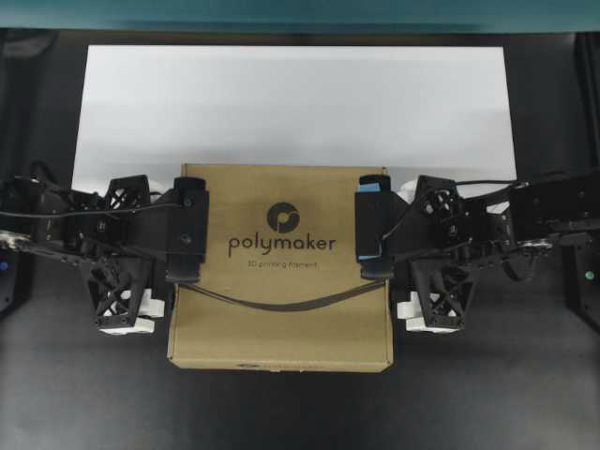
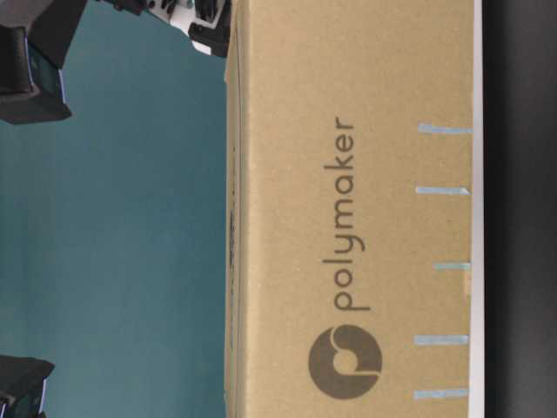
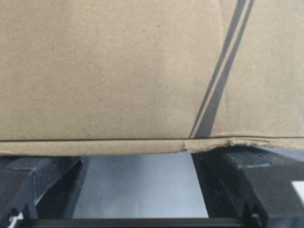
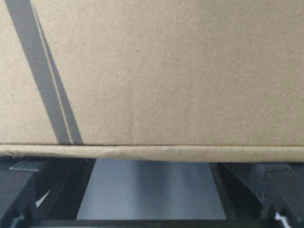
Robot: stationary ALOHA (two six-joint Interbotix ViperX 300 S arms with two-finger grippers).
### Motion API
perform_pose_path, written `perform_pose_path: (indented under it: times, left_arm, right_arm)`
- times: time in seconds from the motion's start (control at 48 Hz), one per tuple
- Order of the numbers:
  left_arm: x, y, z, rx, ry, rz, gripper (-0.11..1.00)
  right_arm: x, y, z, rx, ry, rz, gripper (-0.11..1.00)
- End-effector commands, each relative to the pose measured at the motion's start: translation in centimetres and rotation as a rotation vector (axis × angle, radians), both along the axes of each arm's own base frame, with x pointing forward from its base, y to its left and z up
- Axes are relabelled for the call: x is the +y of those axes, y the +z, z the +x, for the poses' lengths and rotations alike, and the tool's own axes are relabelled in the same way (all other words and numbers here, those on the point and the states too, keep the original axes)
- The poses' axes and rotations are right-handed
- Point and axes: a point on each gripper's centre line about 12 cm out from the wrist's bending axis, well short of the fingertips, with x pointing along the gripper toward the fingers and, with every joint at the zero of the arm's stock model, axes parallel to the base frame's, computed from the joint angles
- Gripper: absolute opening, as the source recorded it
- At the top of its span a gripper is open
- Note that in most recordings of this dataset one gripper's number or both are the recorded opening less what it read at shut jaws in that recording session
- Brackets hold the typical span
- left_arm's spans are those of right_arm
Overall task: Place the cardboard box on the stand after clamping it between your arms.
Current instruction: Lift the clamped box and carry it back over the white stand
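Matte brown corrugated card fills both wrist views: the cardboard box (image 3: 109,71) presses against each tool's spread fingers. The left tool (image 1: 187,231) and right tool (image 1: 373,228), black lattice frames with white parts, have their jaws wide apart, gripping nothing; they squeeze the box between them from its two opposite sides. The box is flat and square, its printed logo reading upright in the overhead view, far edge overlapping the near edge of the smooth white stand (image 1: 295,98). Around the box lies the dark surface (image 1: 281,412).
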Motion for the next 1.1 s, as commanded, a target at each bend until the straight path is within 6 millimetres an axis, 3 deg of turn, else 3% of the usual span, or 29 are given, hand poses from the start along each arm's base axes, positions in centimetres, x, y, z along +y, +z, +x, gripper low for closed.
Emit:
perform_pose_path:
  times: [0.0,0.479,0.709,1.084]
  left_arm:
    - [1.8,2.5,1.2,-0.089,0.057,-0.001,0.76]
    - [7.6,3.3,2.2,-0.095,0.045,0.157,0.76]
    - [11.8,2.9,2.8,-0.105,0.139,0.182,0.76]
    - [15.3,2.2,3.4,-0.072,0.156,0.234,0.76]
  right_arm:
    - [-0.2,2.0,1.9,-0.102,0.016,-0.007,0.81]
    - [-4.7,2.3,4.1,-0.128,0.023,-0.101,0.81]
    - [-7.5,1.7,4.7,-0.111,0.016,-0.147,0.81]
    - [-12.4,0.2,4.6,-0.072,0.017,-0.228,0.81]
